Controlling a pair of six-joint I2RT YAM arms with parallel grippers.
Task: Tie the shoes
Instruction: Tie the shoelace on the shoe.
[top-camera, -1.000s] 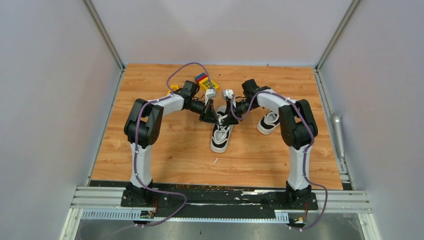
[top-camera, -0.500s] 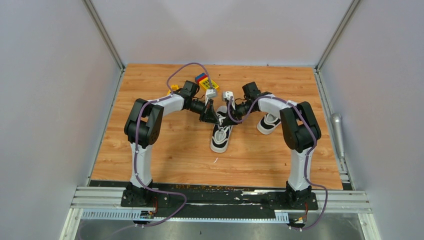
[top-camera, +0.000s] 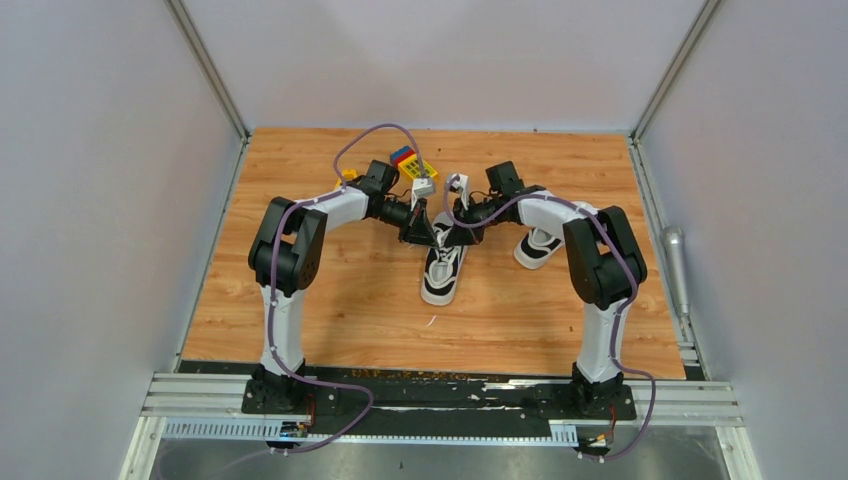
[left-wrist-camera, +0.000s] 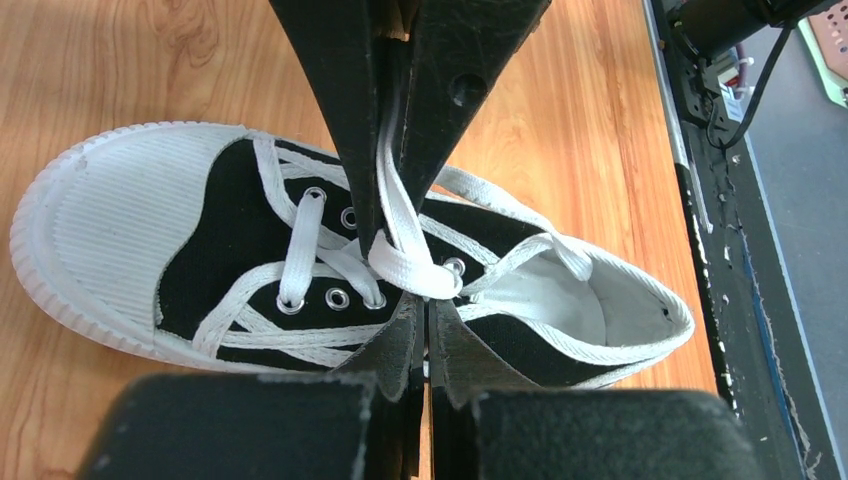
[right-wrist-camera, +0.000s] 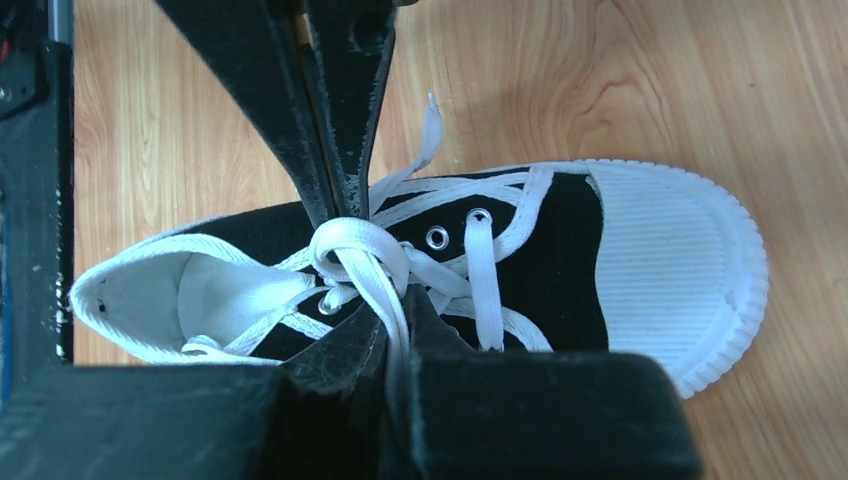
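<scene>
Left gripper has its jaws pressed together at the lace crossing of the near shoe, its tips seeming to pinch a strand of the white laces. Facing it from the other side, the right gripper is also clamped narrow, with a flat strand running up between its fingers out of a loose loop. That shoe lies about the middle of the surface, toe cap toward the near edge, and both grippers meet over its upper eyelets, almost touching.

The knot looks only begun: one slack loop, nothing cinched. Several things could spoil it from here. The flat lace may slide out of either thin pinch if the pull is sharp. Nothing pins the small shoe, so a hard pull could drag or tip it instead of tightening the loop. With the fingers so close, a crossing move risks a collision or snagging the wrong strand.

Farther off, the second shoe sits toward the right edge, untied as far as can be seen. Toy blocks lie near the far edge.
</scene>
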